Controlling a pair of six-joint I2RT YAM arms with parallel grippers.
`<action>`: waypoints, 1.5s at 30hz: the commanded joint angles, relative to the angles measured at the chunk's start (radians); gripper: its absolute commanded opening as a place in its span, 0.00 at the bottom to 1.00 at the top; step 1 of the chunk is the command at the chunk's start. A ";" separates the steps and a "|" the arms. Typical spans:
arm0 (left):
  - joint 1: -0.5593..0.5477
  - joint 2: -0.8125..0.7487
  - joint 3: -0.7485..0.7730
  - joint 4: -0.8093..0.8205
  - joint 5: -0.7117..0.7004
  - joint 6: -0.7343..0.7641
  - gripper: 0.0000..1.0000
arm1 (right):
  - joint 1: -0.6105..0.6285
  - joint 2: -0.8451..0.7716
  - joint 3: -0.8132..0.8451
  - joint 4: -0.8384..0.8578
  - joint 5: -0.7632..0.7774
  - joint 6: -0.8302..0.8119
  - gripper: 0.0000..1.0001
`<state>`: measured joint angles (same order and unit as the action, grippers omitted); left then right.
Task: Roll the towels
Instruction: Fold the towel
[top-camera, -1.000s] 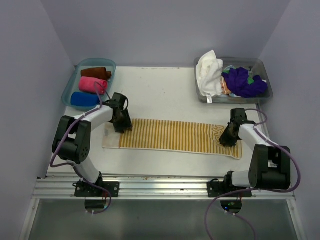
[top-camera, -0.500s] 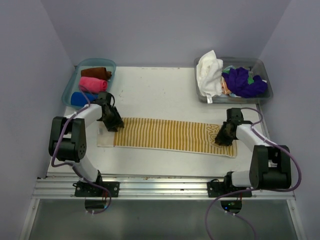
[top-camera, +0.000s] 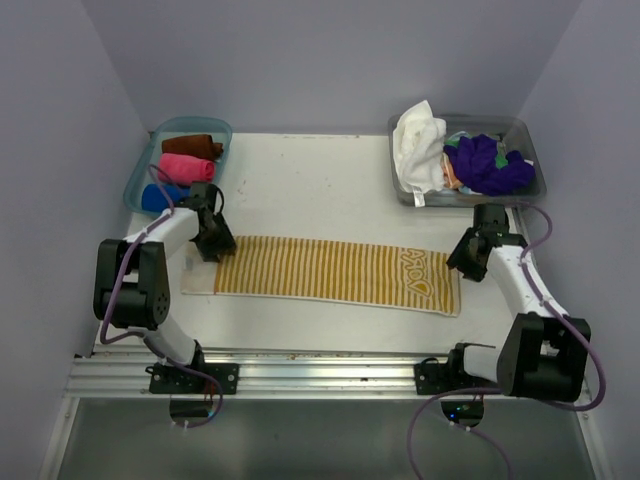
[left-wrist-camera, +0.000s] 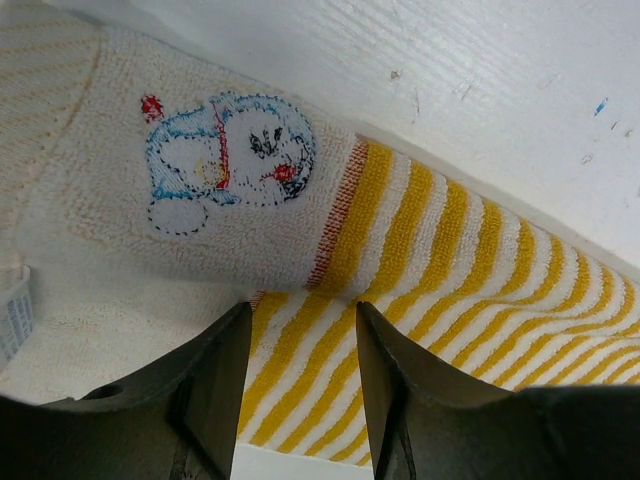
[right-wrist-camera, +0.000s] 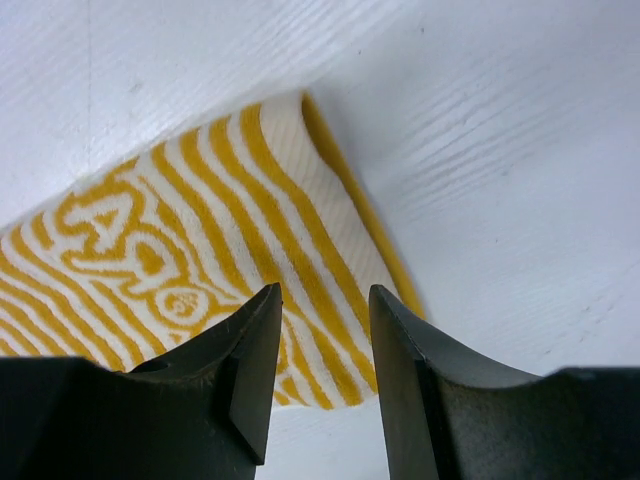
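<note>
Striped towel (top-camera: 320, 270) spread flat (unrolled), white table (top-camera: 300, 190)

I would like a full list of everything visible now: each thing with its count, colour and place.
striped towel: one, mustard-yellow and white, flat across the table
brown roll: one, brown, left bin
pink roll: one, pink, left bin
blue roll: one, blue, left bin
left bin: one, teal, far left corner
white towel: one, white, loose in right bin
purple towel: one, purple, loose in right bin
right bin: one, clear grey, far right corner
table: one, white
left gripper: black, open, over striped towel's left end
right gripper: black, open, over its right end
</note>
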<state>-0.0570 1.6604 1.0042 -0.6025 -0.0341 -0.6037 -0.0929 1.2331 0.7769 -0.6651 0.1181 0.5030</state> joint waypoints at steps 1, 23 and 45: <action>0.008 -0.030 0.036 -0.019 -0.038 0.039 0.50 | -0.025 0.074 0.067 -0.033 -0.033 -0.063 0.44; 0.008 -0.028 0.027 -0.010 -0.003 0.048 0.50 | -0.031 0.391 0.012 0.087 -0.020 -0.034 0.38; -0.308 0.071 -0.036 0.107 0.112 -0.073 0.48 | -0.126 -0.084 0.272 -0.205 0.304 0.011 0.00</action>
<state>-0.2993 1.6737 0.9730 -0.5453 0.0071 -0.6186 -0.2165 1.1961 0.9630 -0.8082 0.3538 0.5278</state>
